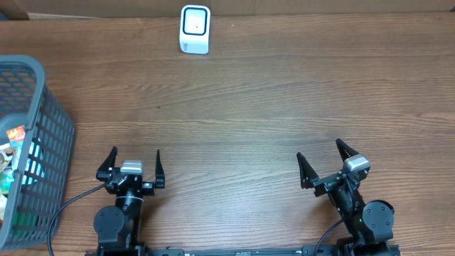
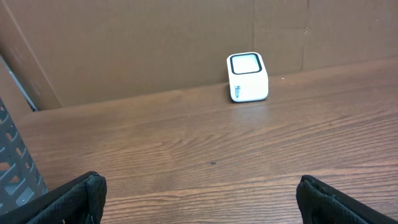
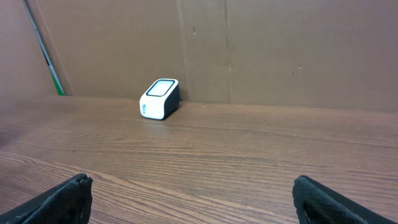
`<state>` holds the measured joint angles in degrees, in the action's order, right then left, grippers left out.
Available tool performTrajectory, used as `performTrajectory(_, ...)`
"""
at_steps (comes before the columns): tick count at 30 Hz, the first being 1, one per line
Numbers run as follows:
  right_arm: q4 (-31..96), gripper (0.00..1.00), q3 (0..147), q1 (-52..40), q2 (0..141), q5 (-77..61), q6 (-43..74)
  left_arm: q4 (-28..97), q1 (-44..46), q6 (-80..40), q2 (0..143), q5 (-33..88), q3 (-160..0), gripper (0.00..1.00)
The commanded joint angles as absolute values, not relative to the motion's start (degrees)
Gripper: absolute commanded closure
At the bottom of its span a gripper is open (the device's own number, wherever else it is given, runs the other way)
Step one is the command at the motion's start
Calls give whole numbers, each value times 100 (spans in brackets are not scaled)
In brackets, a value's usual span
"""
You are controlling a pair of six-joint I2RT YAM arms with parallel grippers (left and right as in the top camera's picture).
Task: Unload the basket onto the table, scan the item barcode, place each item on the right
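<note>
A small white box-shaped barcode scanner (image 1: 195, 29) stood at the far edge of the brown wood-grain surface (image 1: 249, 107), close to the brown cardboard wall (image 2: 155, 43). Its long axis ran away from the arms. Its dark-framed window faced upward, and its short marked front face was turned back toward them.

A grey plastic mesh basket (image 1: 53, 135) sat at the left edge and held colourful packaged items (image 1: 14, 135). They were too cut off to tell which way they pointed.

The left gripper (image 1: 135, 160) hung over the near edge, just right of the basket, its fingers (image 2: 81, 196) spread wide and holding nothing. The right gripper (image 1: 320, 151) was well apart on the other side, its fingers (image 3: 62, 196) equally released and empty, angled slightly leftward.
</note>
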<state>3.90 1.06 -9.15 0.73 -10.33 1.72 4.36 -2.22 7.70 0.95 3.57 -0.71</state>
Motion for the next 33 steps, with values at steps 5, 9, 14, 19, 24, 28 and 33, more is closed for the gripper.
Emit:
performTrajectory(5,355,0,47,-926,16,-1076,172,429,-156,858,36,276,-30,0)
performTrajectory(9,355,0,47,-926,16,-1076,172,429,-156,858,36,276,-30,0)
performTrajectory(14,357,0,47,-926,16,-1076,172,429,-156,858,36,276,-30,0)
performTrajectory(19,355,0,47,-926,16,-1076,172,421,-156,860,36,279,-30,0)
performTrajectory(24,355,0,47,-926,16,-1076,172,427,-156,858,36,276,-30,0)
performTrajectory(28,355,0,47,-926,16,-1076,172,416,-156,854,36,384,-30,0)
performTrajectory(33,357,0,47,-926,16,-1076,172,416,-156,856,36,425,-30,0)
